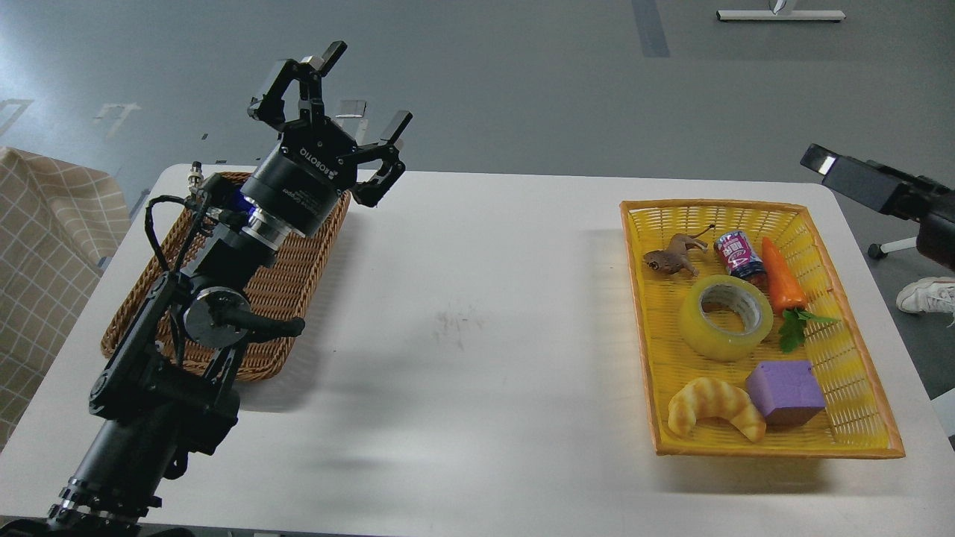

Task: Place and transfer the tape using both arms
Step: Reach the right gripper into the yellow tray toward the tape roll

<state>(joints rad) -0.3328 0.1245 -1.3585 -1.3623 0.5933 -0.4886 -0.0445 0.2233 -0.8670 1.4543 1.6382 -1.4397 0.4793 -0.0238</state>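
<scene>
Wicker basket [298, 276] sits at the tabletop's [477, 313] left edge, and above it the left claw [339, 101] hangs released, fingers spread, holding nothing. Bare white tabletop separates it from the yellow tray [858, 440] at the right edge. Tape [725, 317] lies flat there, core hole facing up, among toys, well apart from the left claw. The right arm [880, 186] enters from the right; I cannot tell its claw's state. Grey floor [522, 74] lies beyond.
</scene>
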